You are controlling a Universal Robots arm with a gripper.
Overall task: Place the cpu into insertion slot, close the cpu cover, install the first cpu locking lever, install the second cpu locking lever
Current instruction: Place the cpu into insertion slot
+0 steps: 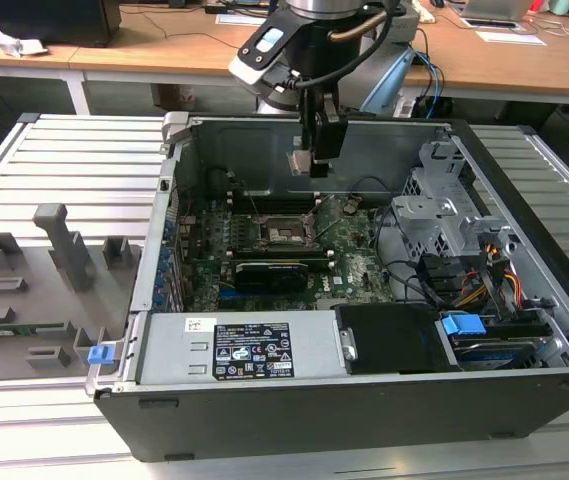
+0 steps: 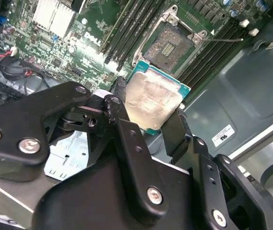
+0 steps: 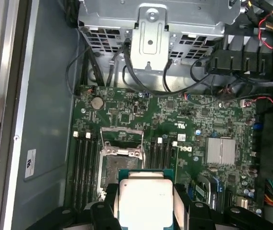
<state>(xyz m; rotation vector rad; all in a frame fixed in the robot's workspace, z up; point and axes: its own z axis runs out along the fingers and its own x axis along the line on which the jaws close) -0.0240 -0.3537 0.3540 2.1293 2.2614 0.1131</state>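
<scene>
Black linkages of the tool (image 2: pixel 150 108) (image 3: pixel 146 203) crowd the foreground in both wrist views. Beneath the tool, the slatted desk (image 1: pixel 74 160) carries an open computer case (image 1: pixel 264 420), with the green circuit board (image 1: pixel 354 255) on its floor. Below the tool sits the insertion slot (image 2: pixel 170 45) (image 3: pixel 119 165), contacts bare, its cpu cover (image 3: pixel 121 149) swung up at one edge. The cpu (image 2: pixel 155 100) (image 3: pixel 145 196) is pinched by two opposite edges between the tool's fingers (image 2: pixel 174 127), in the air above the slot and apart from it.
</scene>
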